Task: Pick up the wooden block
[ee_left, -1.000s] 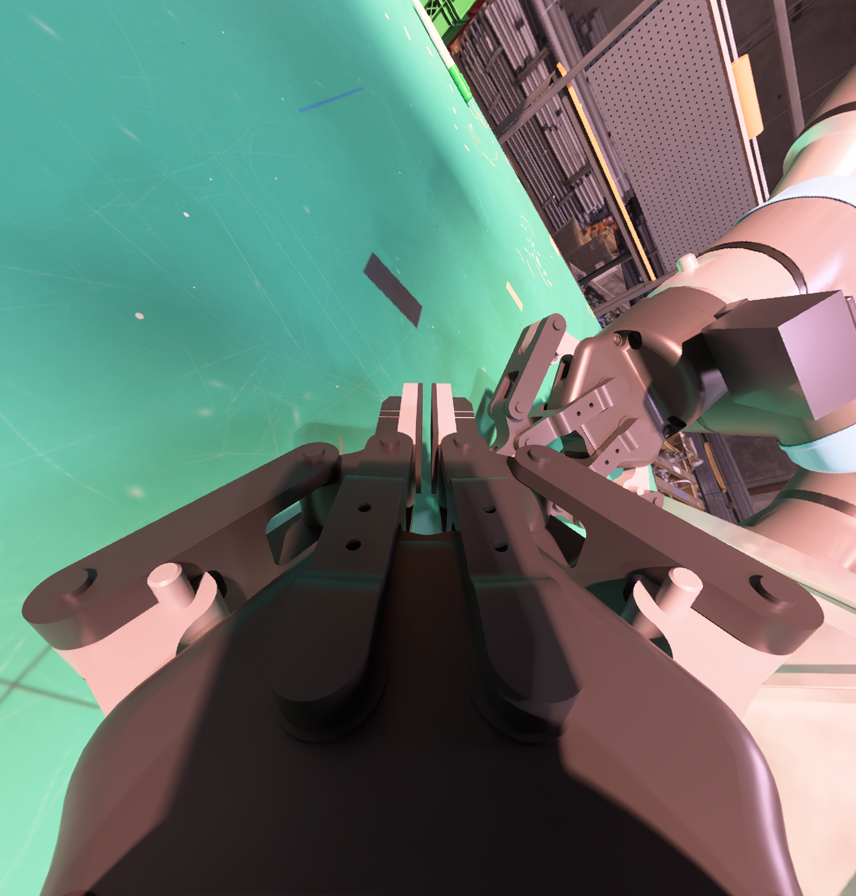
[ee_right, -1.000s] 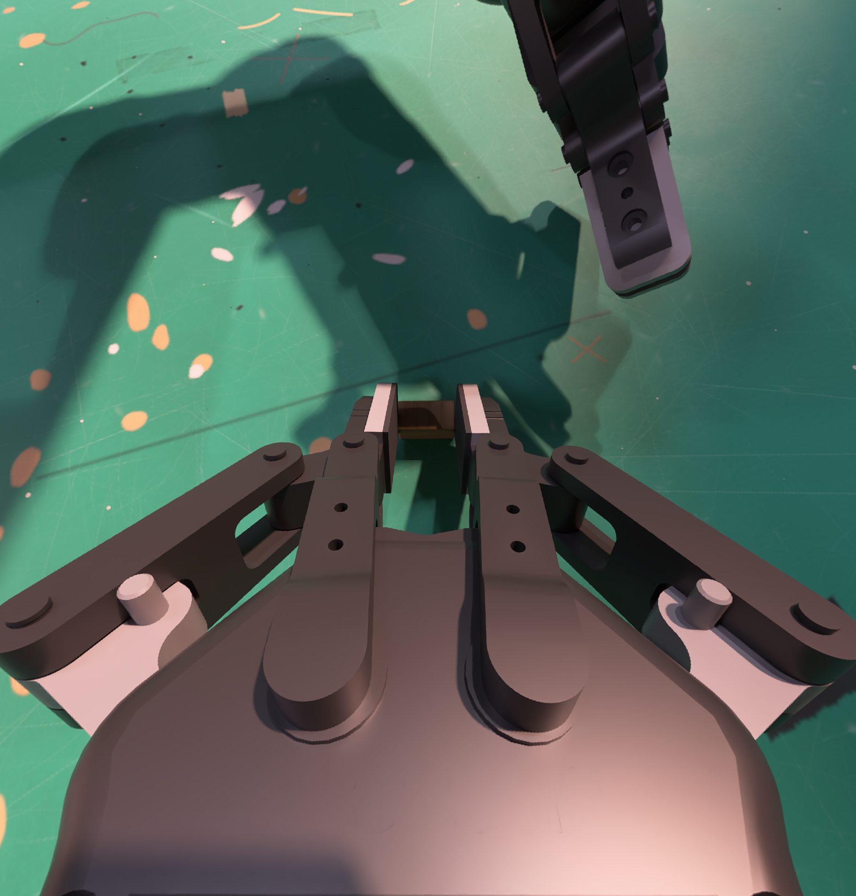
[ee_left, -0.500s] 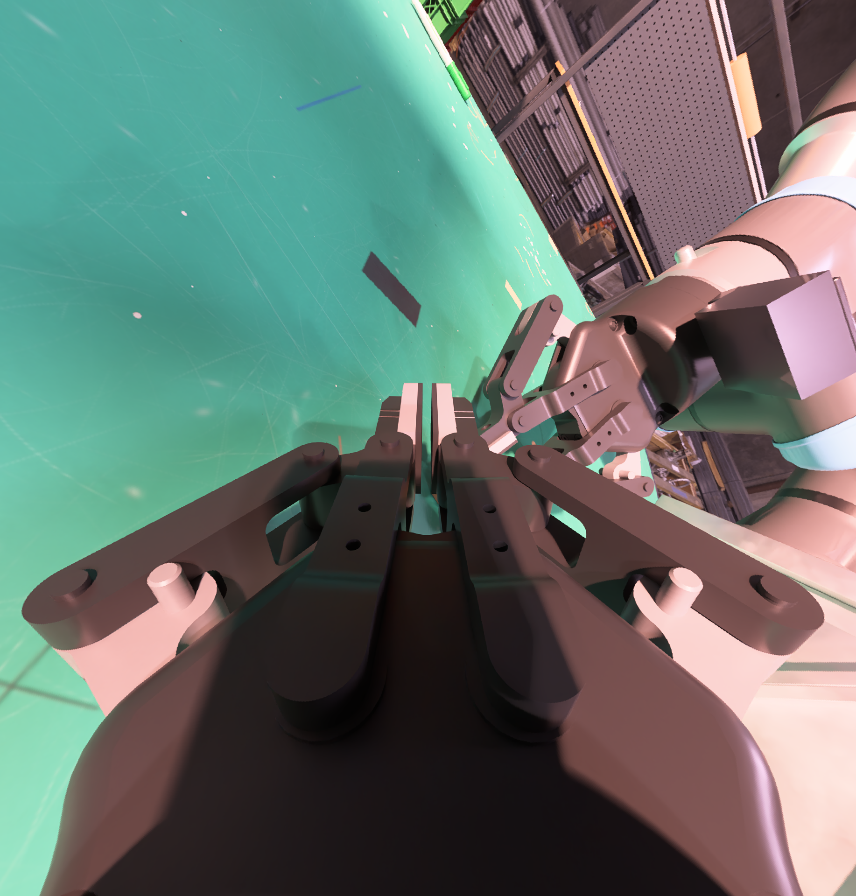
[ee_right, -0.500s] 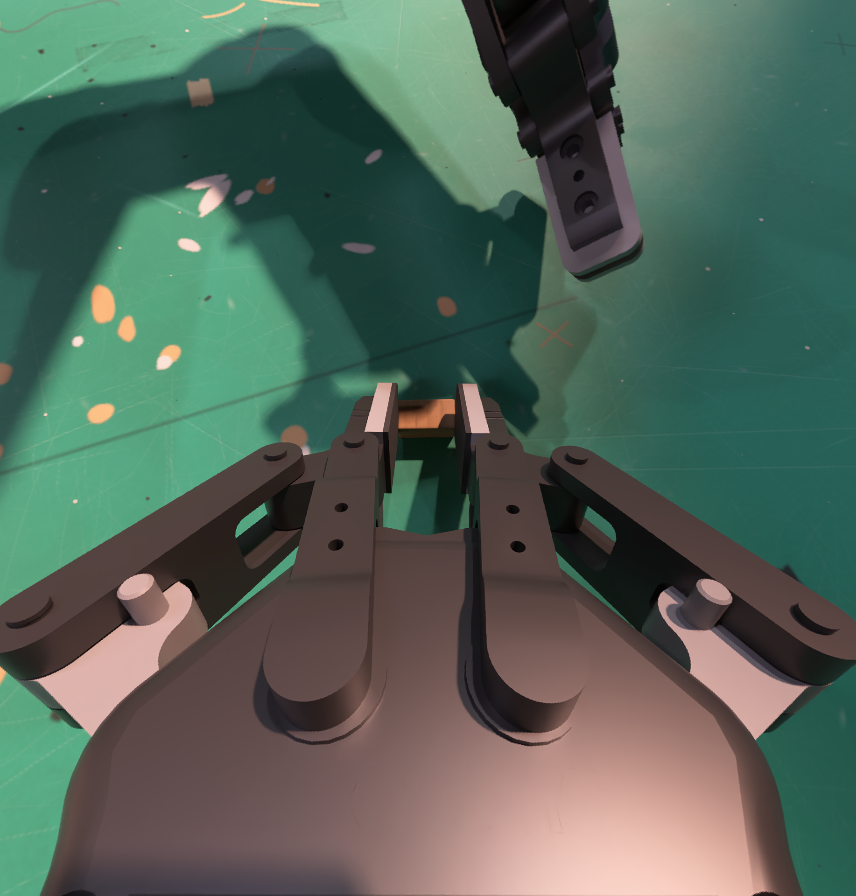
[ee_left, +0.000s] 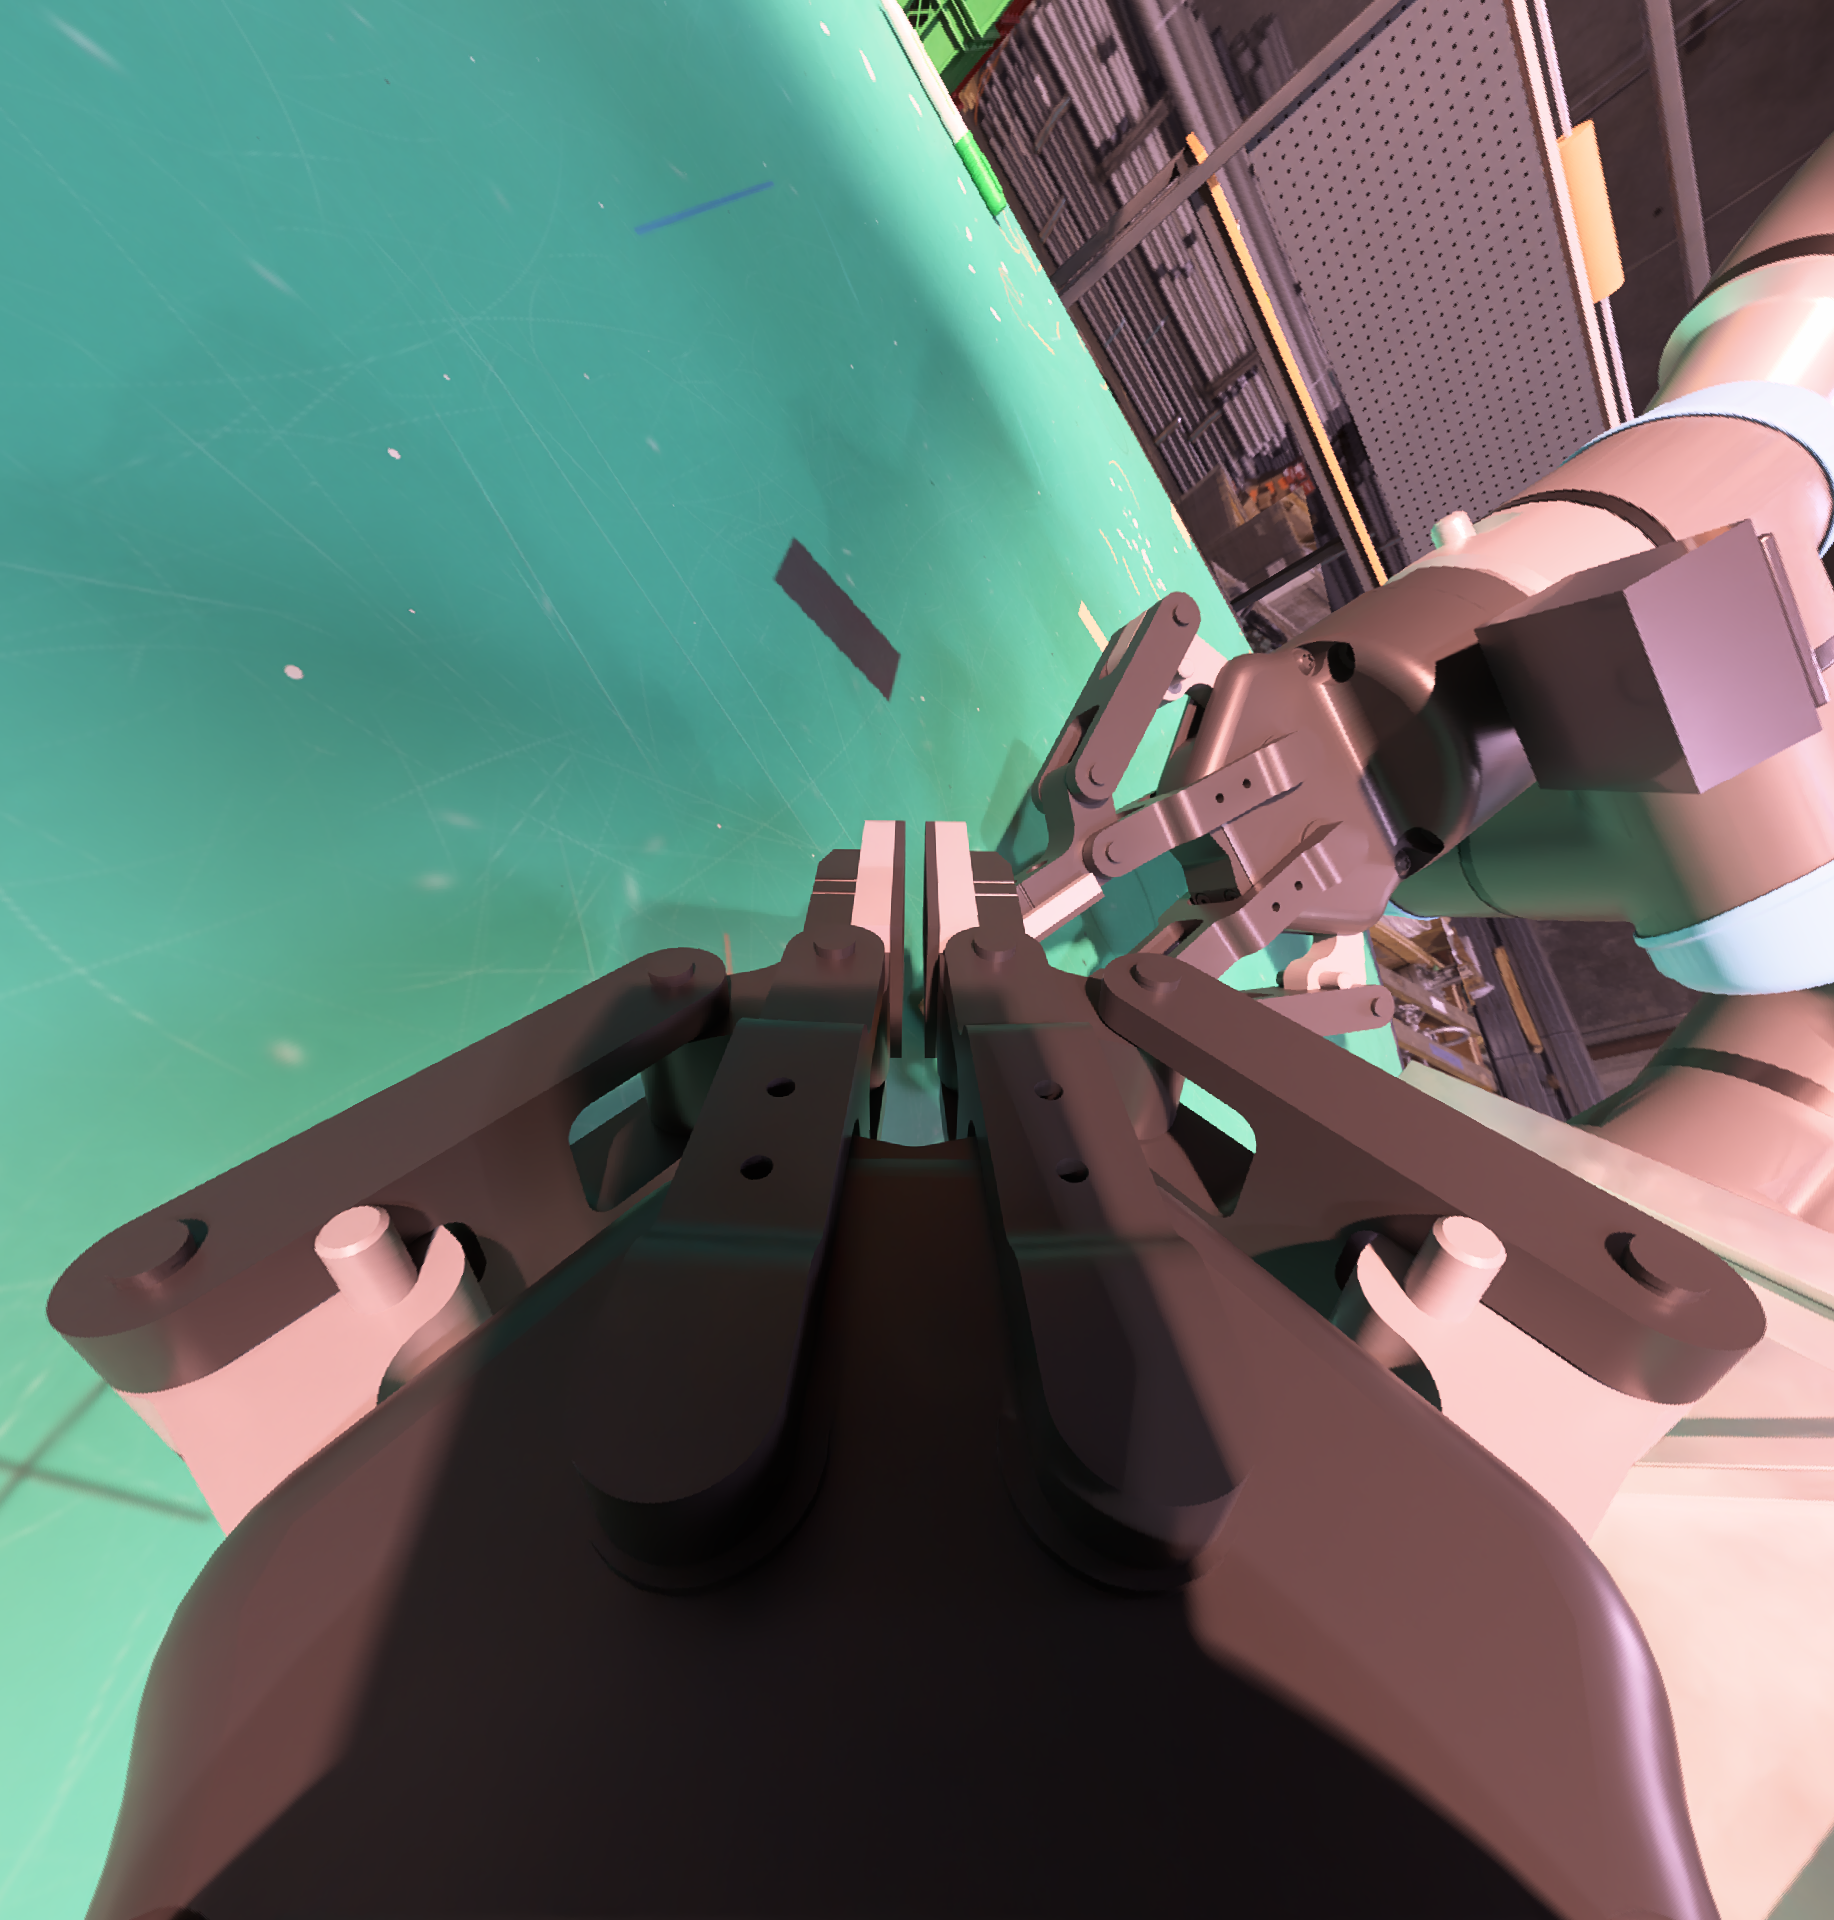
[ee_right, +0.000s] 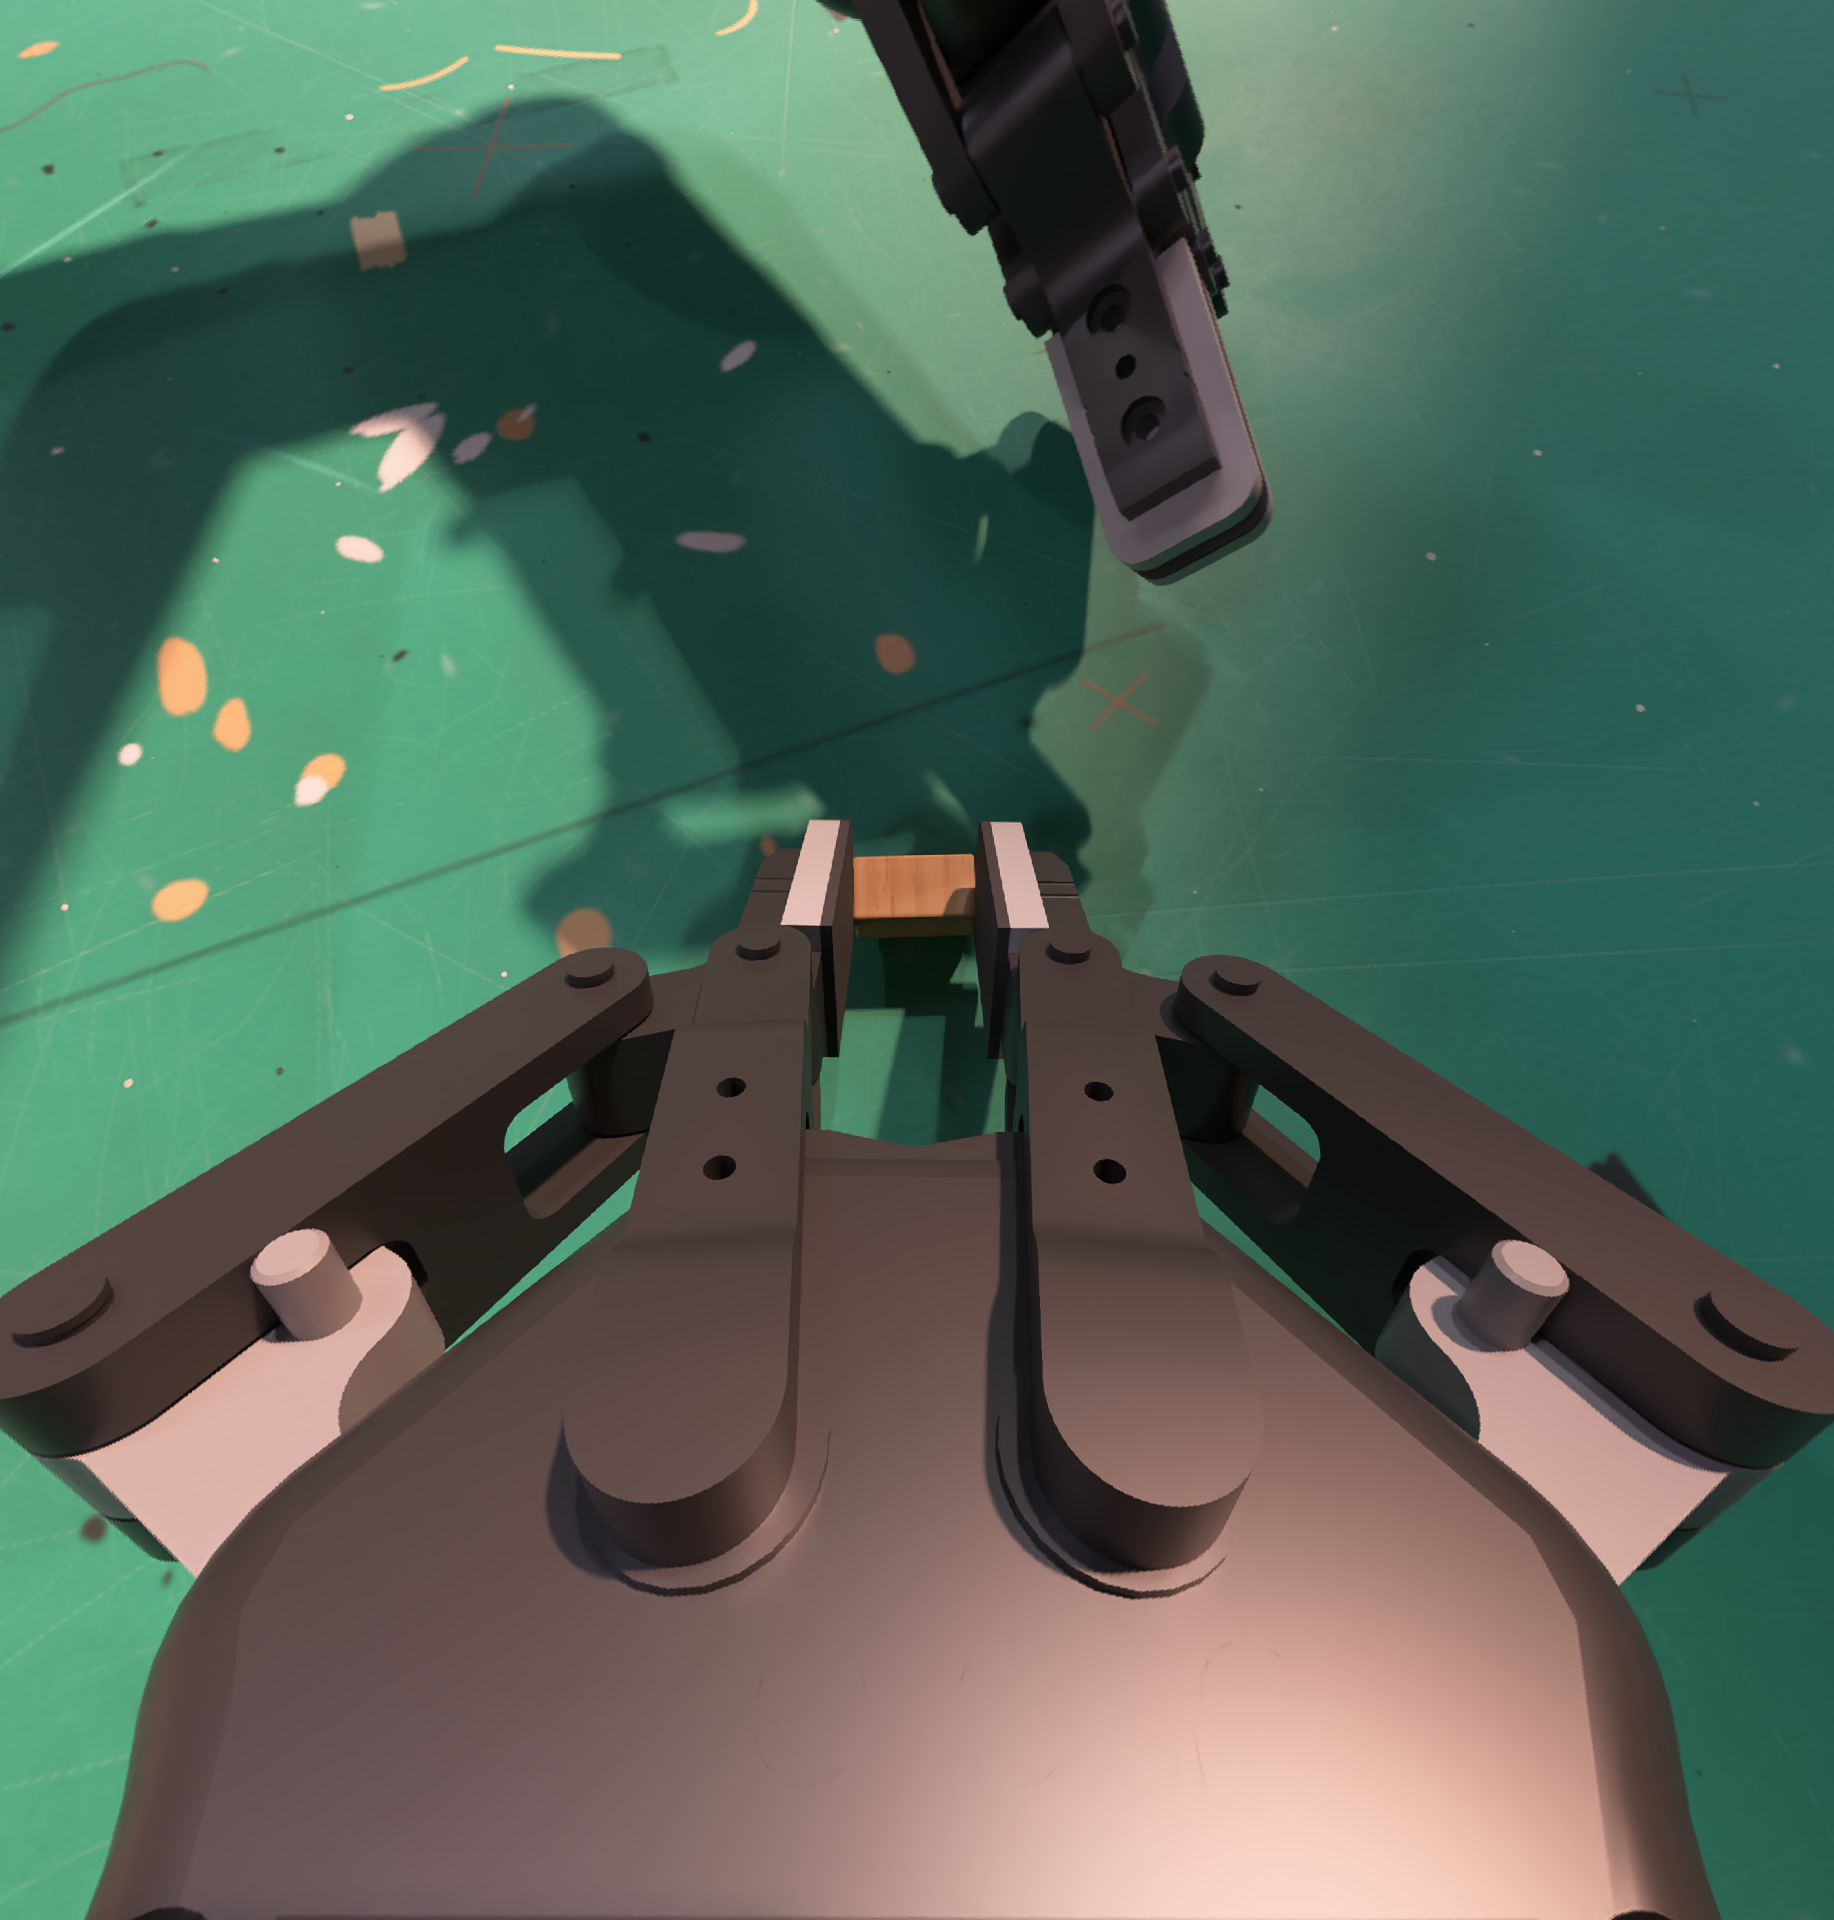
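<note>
I see a green mat (ee_right: pixel 1515 935), scratched and speckled with orange and pale spots (ee_right: pixel 180 675). A tan tape scrap (ee_right: pixel 377 239) lies on it far off, thin orange curls (ee_right: pixel 554 52) beyond that. From the left wrist, a dark strip (ee_left: pixel 838 615) and a blue line (ee_left: pixel 703 208) mark the mat.

Small tan wooden block (ee_right: pixel 911 885) clamped btwn right pincer (ee_right: pixel 913 883) fingertips, lying flat.
</note>
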